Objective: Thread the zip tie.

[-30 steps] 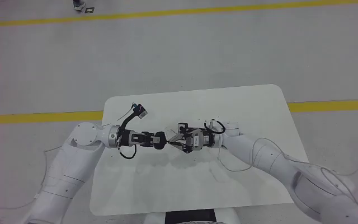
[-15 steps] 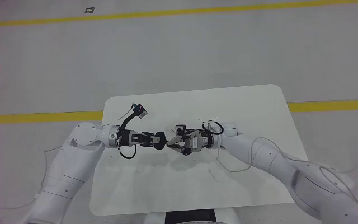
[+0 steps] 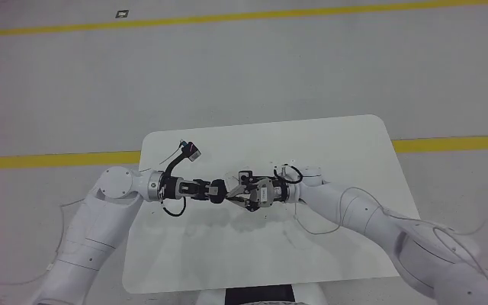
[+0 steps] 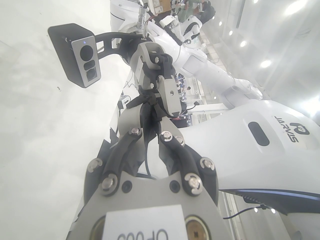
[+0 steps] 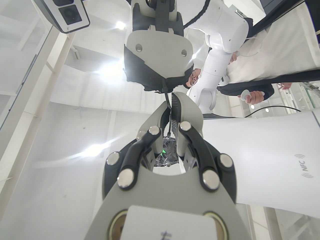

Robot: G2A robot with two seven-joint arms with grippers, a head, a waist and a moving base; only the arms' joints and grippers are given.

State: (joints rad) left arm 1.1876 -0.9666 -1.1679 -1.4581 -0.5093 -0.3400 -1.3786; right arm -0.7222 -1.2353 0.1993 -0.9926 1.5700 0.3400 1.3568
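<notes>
Black zip tie (image 5: 167,98) runs between your two grippers above the table's (image 3: 335,145) middle. Your left gripper (image 3: 220,191) pinches one end, and your right gripper (image 3: 233,195) is clamped on its strap.

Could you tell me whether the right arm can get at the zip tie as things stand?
Likely yes: the zip tie runs from the left gripper straight into the right gripper, nothing between.
</notes>
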